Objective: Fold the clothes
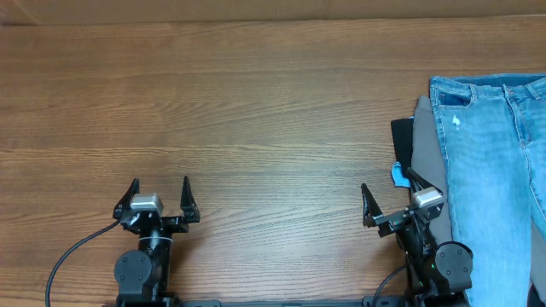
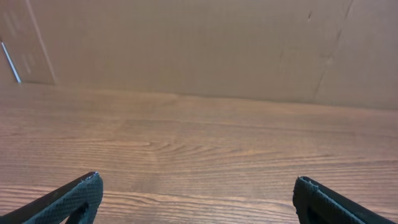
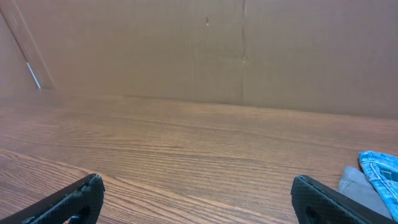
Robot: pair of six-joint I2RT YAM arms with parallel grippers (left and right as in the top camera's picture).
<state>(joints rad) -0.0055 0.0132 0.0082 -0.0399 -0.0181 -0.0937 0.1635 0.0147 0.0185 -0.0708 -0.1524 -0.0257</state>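
Since the jeans (image 1: pixel 495 162) lie flat and unfolded at the right edge of the counter (image 1: pixel 256 102), on some grey cloth (image 1: pixel 428 145), no folding looks done yet. Both the left jaws and right jaws are wide open and hold nothing. No words can be read.

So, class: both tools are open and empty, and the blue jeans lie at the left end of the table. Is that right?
Not quite. The jeans lie at the right end of the table, as the overhead view shows. The left tool and right tool are indeed open and empty.
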